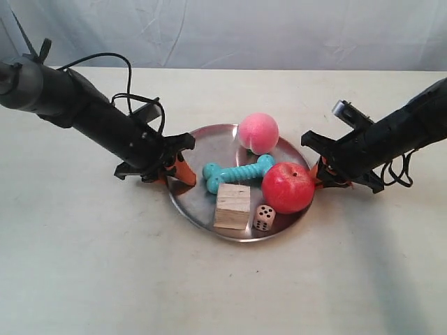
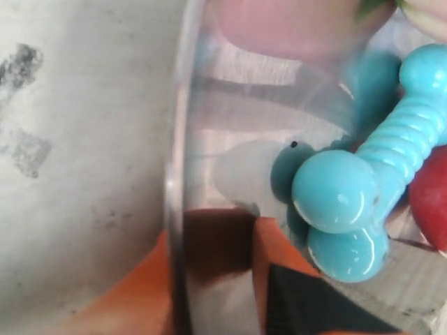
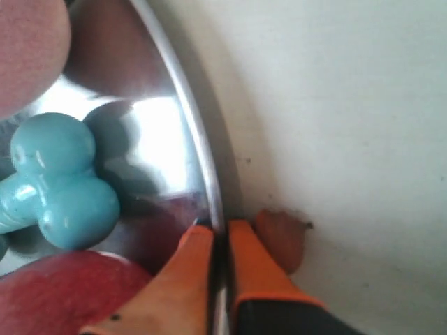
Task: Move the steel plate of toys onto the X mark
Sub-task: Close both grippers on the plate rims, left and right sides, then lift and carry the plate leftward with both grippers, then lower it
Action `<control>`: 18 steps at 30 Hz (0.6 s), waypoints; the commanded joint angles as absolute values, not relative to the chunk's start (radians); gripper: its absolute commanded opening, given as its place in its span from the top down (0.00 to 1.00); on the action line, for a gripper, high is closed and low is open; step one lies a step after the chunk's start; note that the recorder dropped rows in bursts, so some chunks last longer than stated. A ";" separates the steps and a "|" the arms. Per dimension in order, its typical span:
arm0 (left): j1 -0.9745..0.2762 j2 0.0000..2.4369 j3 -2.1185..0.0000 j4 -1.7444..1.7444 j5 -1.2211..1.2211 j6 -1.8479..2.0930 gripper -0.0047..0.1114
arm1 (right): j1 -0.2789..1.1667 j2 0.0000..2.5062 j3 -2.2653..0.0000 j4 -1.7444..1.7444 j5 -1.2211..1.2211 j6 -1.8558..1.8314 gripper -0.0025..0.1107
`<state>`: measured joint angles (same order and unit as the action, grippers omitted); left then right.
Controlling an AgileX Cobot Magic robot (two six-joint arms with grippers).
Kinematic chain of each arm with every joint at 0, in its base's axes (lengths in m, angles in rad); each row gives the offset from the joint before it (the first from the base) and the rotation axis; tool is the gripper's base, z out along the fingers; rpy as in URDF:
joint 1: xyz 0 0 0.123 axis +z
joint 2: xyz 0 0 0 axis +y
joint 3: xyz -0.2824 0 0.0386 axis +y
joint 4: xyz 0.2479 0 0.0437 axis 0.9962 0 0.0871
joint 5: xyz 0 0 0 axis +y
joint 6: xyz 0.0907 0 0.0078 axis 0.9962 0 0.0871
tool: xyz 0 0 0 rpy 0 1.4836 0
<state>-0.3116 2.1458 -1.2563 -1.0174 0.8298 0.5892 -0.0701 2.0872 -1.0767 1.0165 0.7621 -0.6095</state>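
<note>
Steel plate (image 1: 215,145) lies at the middle of the beige table (image 1: 84,265), between the 2 black arms, and it carries 5 toys. A pink ball (image 1: 258,132) sits at the plate's far side and a red apple (image 1: 288,187) toward the arm at the exterior view's right. A teal dog-bone (image 1: 237,172) lies across the middle, touching the apple. At the near side a pale wooden cube (image 1: 232,206) stands just beside a small die (image 1: 264,218) with dark pips.

The left claw (image 1: 183,167), on the arm at the exterior view's left, is closed on the plate's rim. In its wrist view, 1 orange finger (image 2: 150,286) is outside the rim and the other is inside, close to a knob of the bone. The right claw (image 1: 318,171) pinches the opposite rim beside the apple, with both orange fingers (image 3: 192,269) pressed against the thin metal edge. Whether the plate rests on the table or hangs just above it cannot be told.
</note>
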 commanded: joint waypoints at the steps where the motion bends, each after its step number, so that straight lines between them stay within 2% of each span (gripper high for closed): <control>1: -0.342 2.134 -1.306 -0.991 0.987 0.610 0.96 | -0.018 2.087 -1.115 1.073 0.904 -0.594 0.99; 9: -0.328 2.133 -1.399 -0.865 1.084 0.513 0.96 | 0.034 2.087 -1.254 1.067 0.962 -0.511 0.99; 18: -0.207 2.131 -1.429 -0.797 1.221 0.495 0.96 | 0.133 2.087 -1.441 0.941 0.963 -0.330 0.99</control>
<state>-0.1987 2.1397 -1.4229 -0.7368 1.1295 0.4628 0.0550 2.1048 -1.3765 0.8035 0.8671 -0.4075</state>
